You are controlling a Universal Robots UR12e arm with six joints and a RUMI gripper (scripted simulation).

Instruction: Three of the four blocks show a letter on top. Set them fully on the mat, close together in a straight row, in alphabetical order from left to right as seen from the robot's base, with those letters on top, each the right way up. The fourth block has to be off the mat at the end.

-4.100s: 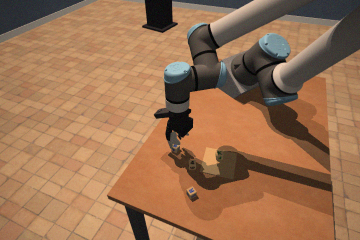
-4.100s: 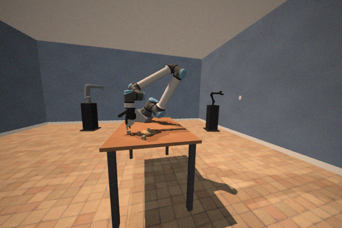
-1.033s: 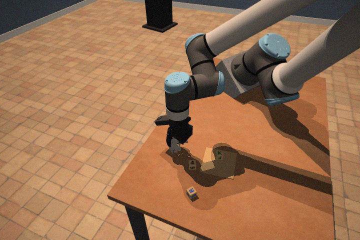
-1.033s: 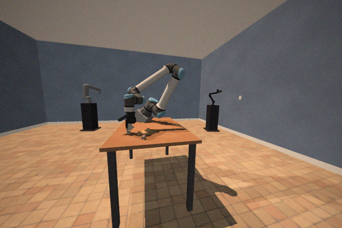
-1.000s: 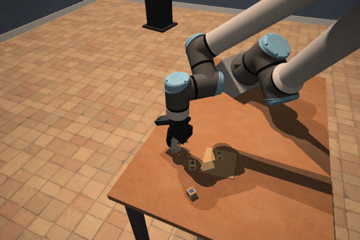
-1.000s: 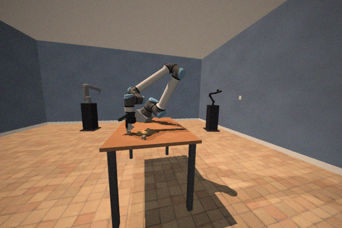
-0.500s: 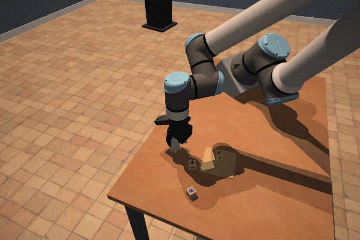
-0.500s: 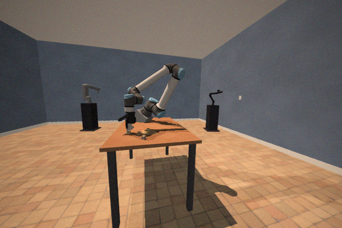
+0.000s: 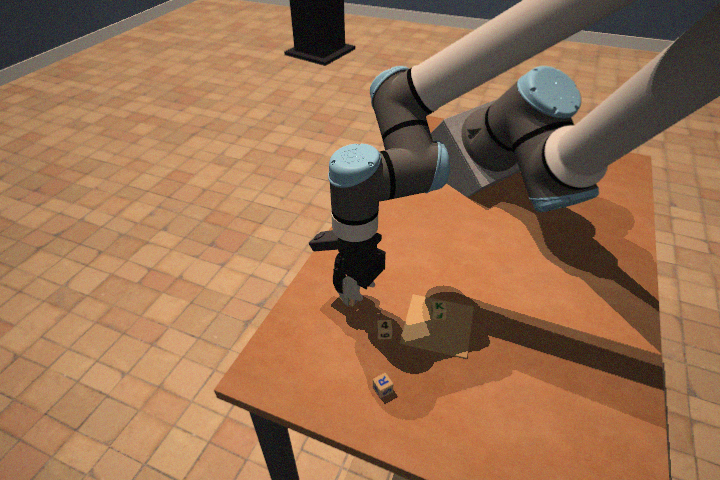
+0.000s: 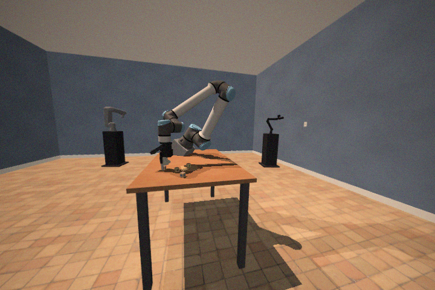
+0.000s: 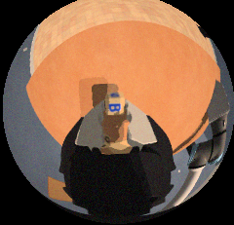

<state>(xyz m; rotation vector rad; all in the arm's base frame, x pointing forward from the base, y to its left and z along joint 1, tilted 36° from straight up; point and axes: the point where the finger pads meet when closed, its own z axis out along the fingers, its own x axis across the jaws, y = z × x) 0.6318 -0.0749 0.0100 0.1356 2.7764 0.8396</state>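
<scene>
My gripper (image 9: 350,301) (image 10: 163,168) is low over the table on the left in the top view. Its fingers are shut on the B block (image 11: 114,107), whose blue B faces up in the wrist view; the fingers hide most of it in the top and exterior views. The K block (image 9: 439,309) (image 10: 188,165) sits on the mat (image 9: 456,339), near its back edge, green K on top. The block with a 4 on top (image 9: 384,329) (image 10: 176,169) lies off the mat, between it and my gripper. The R block (image 9: 382,385) (image 10: 182,174) stands turned, off the mat, nearer the top camera.
The wooden table (image 9: 315,370) (image 10: 153,182) has its near edge beyond the R block and its left edge beside my gripper. The arm's base stands at the back of the table. The arm's shadow falls across the mat and the 4 block.
</scene>
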